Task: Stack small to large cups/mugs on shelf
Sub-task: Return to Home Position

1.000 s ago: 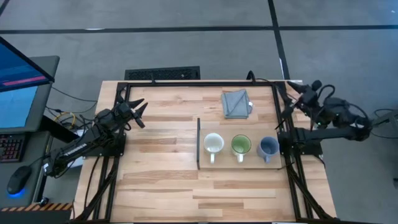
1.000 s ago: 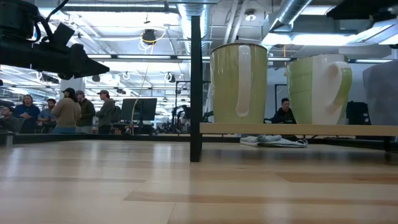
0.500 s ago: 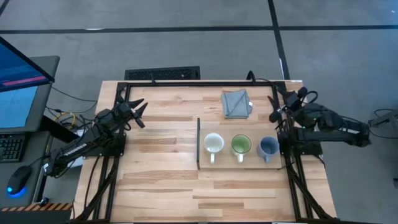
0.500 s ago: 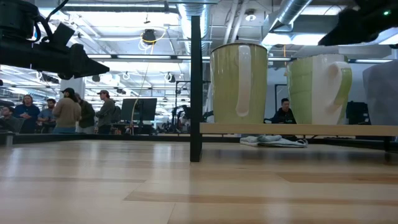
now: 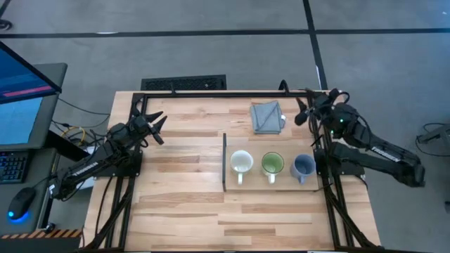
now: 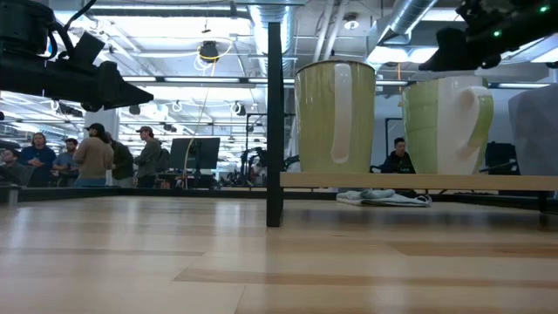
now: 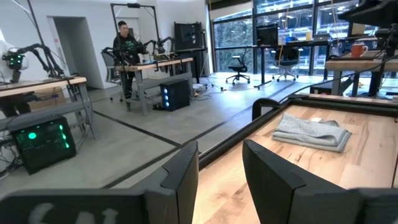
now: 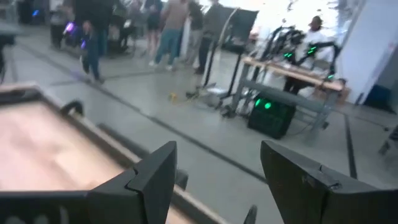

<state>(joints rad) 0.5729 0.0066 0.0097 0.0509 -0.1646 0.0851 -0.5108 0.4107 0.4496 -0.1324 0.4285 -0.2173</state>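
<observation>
Right tool (image 5: 304, 112) swung in from beyond counter (image 5: 183, 204) edge to rear right corner, fingers apart, empty. Left tool (image 5: 159, 128) parked left, fingers apart. Cream-white mug (image 5: 241, 162), green-inside mug (image 5: 272, 164), blue-grey mug (image 5: 303, 166) unmoved, in row on shelf (image 5: 256, 182). Placing looks finished, arm likely heading home

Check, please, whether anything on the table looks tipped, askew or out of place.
Nothing stands out: the cream mug, green-lined mug and blue-grey mug stand upright in a row on the shelf; the folded cloth lies flat.
</observation>
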